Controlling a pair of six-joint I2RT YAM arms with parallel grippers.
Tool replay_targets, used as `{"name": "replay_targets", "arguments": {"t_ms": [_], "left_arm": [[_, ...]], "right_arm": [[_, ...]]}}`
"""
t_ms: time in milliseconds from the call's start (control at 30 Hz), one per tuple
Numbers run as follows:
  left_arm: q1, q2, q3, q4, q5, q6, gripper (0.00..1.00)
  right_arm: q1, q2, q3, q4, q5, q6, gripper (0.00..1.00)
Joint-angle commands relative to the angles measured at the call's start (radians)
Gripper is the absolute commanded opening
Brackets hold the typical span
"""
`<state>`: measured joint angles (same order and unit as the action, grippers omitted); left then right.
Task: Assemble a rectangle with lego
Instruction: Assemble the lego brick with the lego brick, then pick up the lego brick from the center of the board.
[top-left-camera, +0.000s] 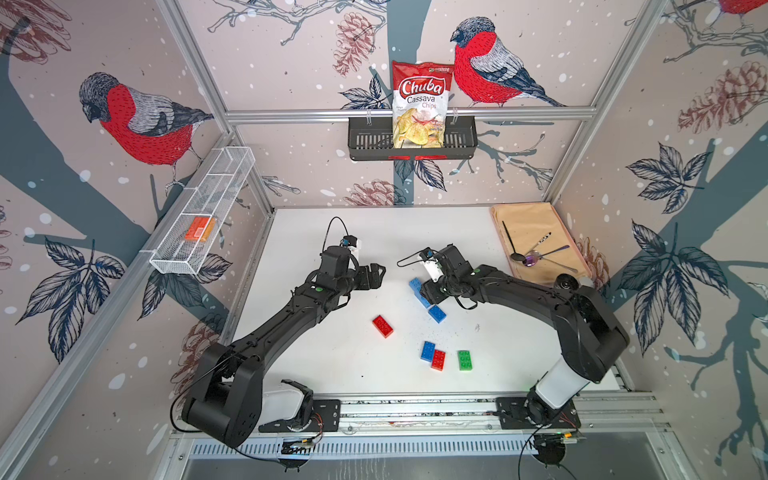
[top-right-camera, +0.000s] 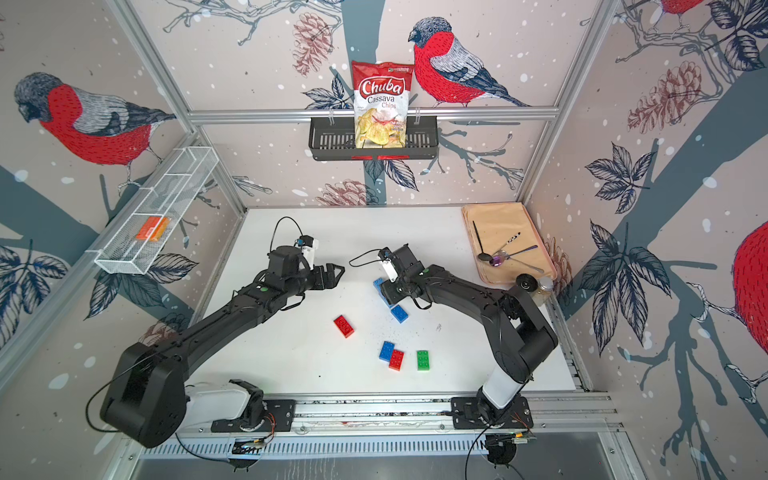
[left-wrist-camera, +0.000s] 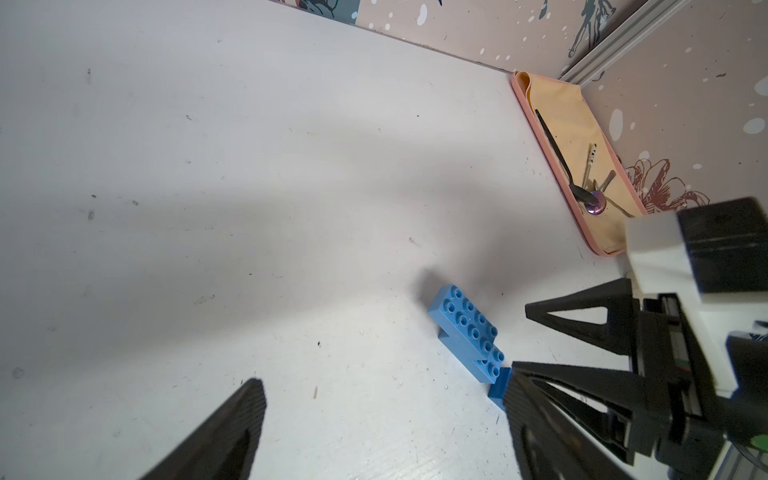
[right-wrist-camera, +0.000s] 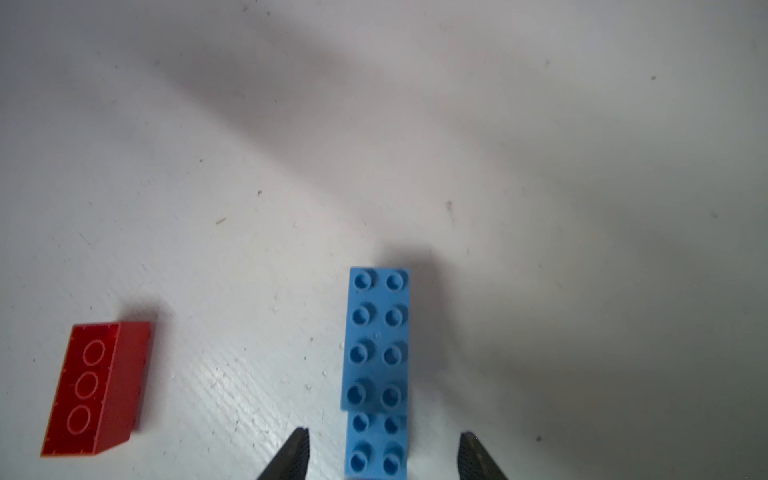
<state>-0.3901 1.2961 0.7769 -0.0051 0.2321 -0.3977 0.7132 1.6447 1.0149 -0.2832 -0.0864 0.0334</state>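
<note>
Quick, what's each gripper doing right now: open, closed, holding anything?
Left gripper: open, holding nothing.
Right gripper: open, jaws above the light blue bricks, not clamping them.

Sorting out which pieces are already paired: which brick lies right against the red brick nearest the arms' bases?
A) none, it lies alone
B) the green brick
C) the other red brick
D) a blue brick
D: in both top views the blue brick lies side by side against the red brick, while the green brick sits apart from them.
</note>
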Motion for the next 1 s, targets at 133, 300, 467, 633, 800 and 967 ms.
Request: {"name": "replay_targets", "arguments": {"t_ms": [133,300,467,633,800,967], "left_arm": [[-0.012,0.008,0.010,0.052,0.019,0.018,0.90],[-0.012,0.013,0.009,0.056,0.026,0.011,0.90],[-0.012,0.009,0.007,0.056,0.026,0.010,0.90],[-0.013,0.005,0.007,0.055,0.027,0.009,0.90],[-0.012,-0.004,0.005,0.051,0.024,0.010,0.89],[-0.012,-0.009,0.005,0.049,0.019,0.010,0.90]], "right_arm": [[0.027,-0.059,-0.113,-0.016,-0.040,0.074,0.60],[0.056,-0.040,-0.149,-0.001,-0.018,0.085,0.58],[0.063,-0.031,-0.181,0.019,0.024,0.098,0.53],[0.063,-0.021,-0.181,0.019,0.048,0.091,0.50],[0.068,-0.005,-0.158,0.020,0.084,0.094,0.46],[0.077,0.016,-0.133,0.018,0.109,0.082,0.35]]}}
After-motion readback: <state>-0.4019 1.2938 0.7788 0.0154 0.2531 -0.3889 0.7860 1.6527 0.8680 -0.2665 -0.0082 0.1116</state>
